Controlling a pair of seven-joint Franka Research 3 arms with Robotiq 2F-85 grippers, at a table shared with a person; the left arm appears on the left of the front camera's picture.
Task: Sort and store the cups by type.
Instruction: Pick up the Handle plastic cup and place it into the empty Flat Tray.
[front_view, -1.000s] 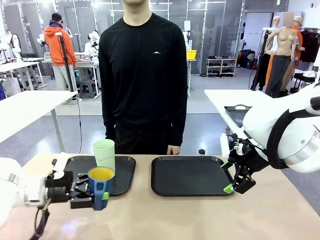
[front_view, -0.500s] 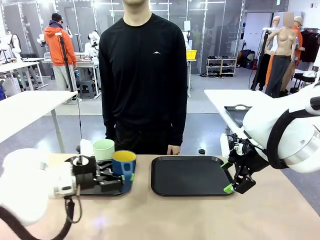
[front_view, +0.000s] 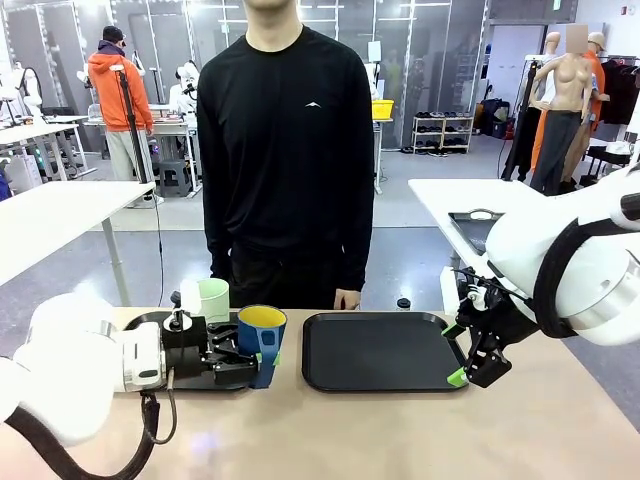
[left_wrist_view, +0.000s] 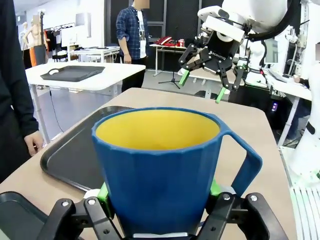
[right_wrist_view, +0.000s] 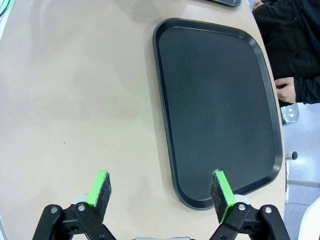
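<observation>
My left gripper (front_view: 256, 352) is shut on the blue mug (front_view: 262, 333), yellow inside, and holds it upright by the right edge of the left black tray (front_view: 150, 322). In the left wrist view the mug (left_wrist_view: 160, 165) sits between my green pads (left_wrist_view: 103, 192), its handle to the picture's right. The pale mint tumbler (front_view: 213, 298) stands on the left tray just behind my left wrist. My right gripper (front_view: 466, 352) hangs open at the right edge of the right black tray (front_view: 385, 352). The right wrist view shows it (right_wrist_view: 162, 192) open over bare table beside that tray (right_wrist_view: 215, 100).
A person in black stands at the far side, one hand (front_view: 347, 299) at the table's edge behind the right tray. The hand (right_wrist_view: 285, 90) also lies next to that tray in the right wrist view. A small dark cap (front_view: 403, 303) sits at the far edge.
My left gripper has carried the blue mug to the right and away from the front edge, from in front of the left tray to its right edge. The right arm has not moved.
</observation>
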